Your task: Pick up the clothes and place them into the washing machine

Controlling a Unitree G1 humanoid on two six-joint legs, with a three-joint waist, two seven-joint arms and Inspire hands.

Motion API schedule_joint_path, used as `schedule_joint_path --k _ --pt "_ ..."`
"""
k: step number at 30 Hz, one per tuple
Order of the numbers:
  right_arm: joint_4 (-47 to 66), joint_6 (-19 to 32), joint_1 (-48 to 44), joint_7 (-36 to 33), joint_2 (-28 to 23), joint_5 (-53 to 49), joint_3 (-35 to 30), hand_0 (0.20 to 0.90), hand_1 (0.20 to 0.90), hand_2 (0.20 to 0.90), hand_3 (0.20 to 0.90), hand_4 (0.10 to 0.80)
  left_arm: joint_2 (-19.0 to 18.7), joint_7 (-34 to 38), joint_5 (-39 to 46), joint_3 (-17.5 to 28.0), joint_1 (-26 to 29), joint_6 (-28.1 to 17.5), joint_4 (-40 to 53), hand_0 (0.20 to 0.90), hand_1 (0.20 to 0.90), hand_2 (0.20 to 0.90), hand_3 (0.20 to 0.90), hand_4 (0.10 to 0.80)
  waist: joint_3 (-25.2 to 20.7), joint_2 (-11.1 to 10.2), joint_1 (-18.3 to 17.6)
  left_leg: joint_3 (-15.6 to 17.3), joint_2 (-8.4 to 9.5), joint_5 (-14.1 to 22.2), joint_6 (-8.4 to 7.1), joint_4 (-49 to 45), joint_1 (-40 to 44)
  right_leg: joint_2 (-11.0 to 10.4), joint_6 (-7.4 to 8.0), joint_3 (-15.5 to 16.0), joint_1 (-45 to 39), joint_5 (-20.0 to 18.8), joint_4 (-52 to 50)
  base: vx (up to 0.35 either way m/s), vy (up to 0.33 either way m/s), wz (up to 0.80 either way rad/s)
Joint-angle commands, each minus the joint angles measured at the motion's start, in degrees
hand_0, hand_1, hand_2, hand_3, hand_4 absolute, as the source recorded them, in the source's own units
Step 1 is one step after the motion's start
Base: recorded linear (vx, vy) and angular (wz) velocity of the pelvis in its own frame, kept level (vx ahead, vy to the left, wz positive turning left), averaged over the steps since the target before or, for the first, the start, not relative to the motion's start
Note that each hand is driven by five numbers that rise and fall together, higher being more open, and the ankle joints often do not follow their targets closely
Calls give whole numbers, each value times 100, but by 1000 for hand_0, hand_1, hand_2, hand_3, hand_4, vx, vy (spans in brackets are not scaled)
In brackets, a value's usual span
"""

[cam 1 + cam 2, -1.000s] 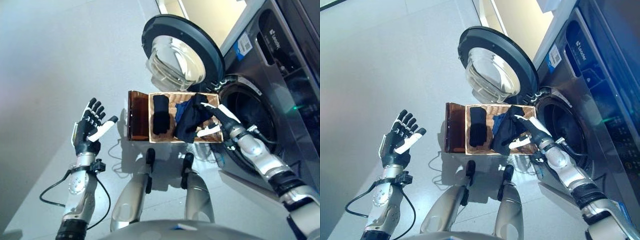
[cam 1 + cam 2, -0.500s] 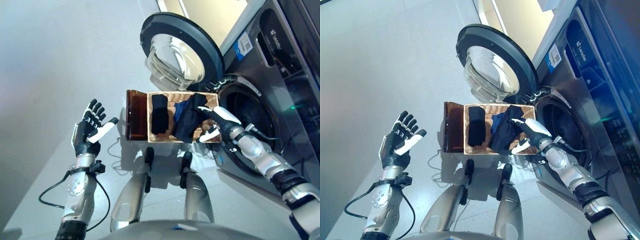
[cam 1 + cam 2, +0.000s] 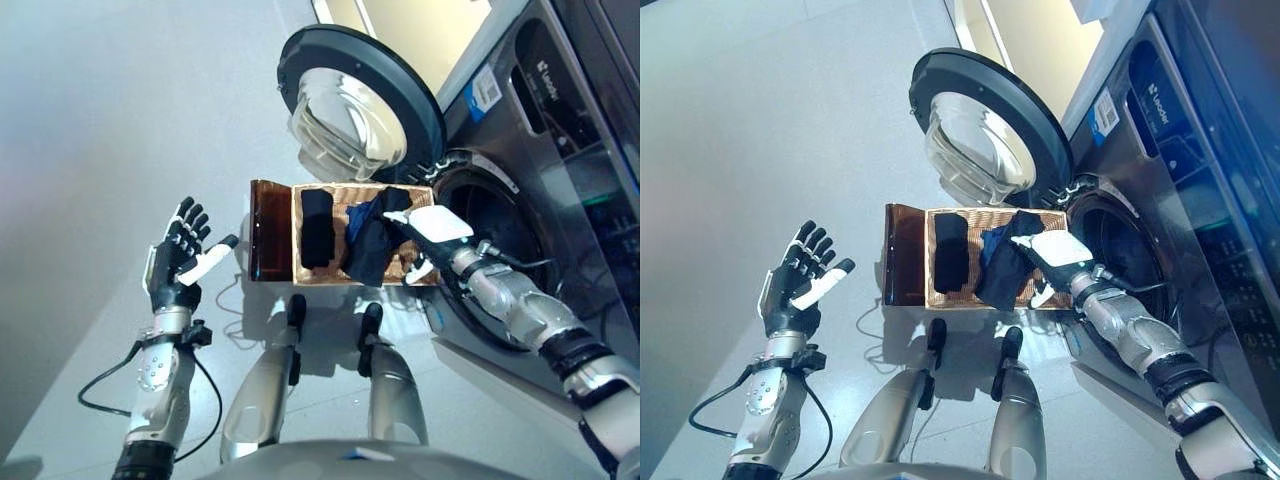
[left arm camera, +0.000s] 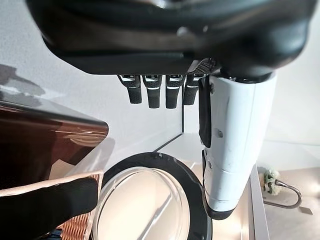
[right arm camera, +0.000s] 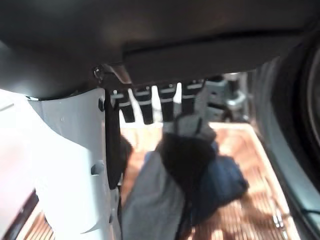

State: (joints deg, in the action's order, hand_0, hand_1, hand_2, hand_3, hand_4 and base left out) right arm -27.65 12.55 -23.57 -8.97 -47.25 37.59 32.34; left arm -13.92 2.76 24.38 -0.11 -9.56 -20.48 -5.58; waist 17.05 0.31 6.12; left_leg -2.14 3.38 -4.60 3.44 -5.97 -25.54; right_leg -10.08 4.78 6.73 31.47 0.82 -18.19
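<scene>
**Lift of dark garment from basket: status and procedure**

Left eye view. The wicker basket point(image 3: 330, 272) stands on a brown stool directly in front of the washing machine point(image 3: 560, 150), below its open door point(image 3: 360, 100). The right hand point(image 3: 425, 225) is over the basket's end nearest the drum opening point(image 3: 495, 225), with the dark garment point(image 3: 372, 240) lying under its fingers. A second black garment point(image 3: 316, 228) lies flat in the basket, on the side away from the drum. The left hand point(image 3: 178, 262) is raised well clear of the basket, fingers straight and spread, holding nothing.

Right eye view. Same layout. A blue garment point(image 3: 992, 240) shows in the basket between the two dark items, just beside the cloth under the hand.

Left wrist view. Fingers point(image 4: 149, 91) extend straight; nothing lies between them and the thumb.

Right wrist view. The fingers point(image 5: 167, 102) are open over a bunched fold of the dark garment, which lies in the basket.

Procedure, as judged:
1. Close the pinch; the hand is still open.
2. Raise until the hanging end clears the basket rim.
3. Check that the blue garment is not dragged along.
4. Swing toward the drum opening, then release well inside.
</scene>
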Motion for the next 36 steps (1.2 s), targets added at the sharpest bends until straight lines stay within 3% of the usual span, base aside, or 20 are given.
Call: schedule_joint_path --k 1,9,21,24,25,36 --pt "-449 28 -749 -826 -140 484 479 900 900 900 900 800 -250 194 -239 151 94 -751 607 900 900 900 900 800 -363 -30 119 -120 -24 199 -399 -350 -580 41 -120 165 -188 15 287 -1 -24 5" --pt "-1311 -328 -1351 -1146 448 922 1038 900 900 900 900 800 -280 358 -293 17 201 -790 682 900 900 900 900 800 -251 -12 261 -196 -30 161 -426 -375 -681 61 -144 248 -109 66 192 -1 -19 10" --pt "-2146 -746 -2113 -1482 717 1082 1474 900 900 900 900 800 -328 629 -318 -129 302 -802 693 900 900 900 900 800 131 89 449 -313 31 108 -489 -590 -1061 20 -206 429 209 210 -213 -9 -15 9" --pt "-2496 -836 -2288 -1522 803 999 1567 900 900 900 900 800 -337 658 -291 -157 326 -806 701 900 900 900 900 800 171 102 489 -343 43 126 -500 -687 -1193 12 -232 467 322 261 -342 41 -30 17" --pt "-2603 -861 -2332 -1517 830 998 1607 900 900 900 900 800 -331 662 -293 -158 320 -808 701 900 900 900 900 800 150 83 498 -373 49 303 -527 -724 -1161 8 -196 425 309 439 -429 120 -47 11" --pt "-3385 -975 -2551 -1533 1086 912 1817 900 900 900 900 800 -287 769 -267 -160 385 -842 790 900 900 900 900 800 213 102 656 -513 91 318 -567 -886 -1419 -27 -265 540 538 656 -828 22 -27 9"
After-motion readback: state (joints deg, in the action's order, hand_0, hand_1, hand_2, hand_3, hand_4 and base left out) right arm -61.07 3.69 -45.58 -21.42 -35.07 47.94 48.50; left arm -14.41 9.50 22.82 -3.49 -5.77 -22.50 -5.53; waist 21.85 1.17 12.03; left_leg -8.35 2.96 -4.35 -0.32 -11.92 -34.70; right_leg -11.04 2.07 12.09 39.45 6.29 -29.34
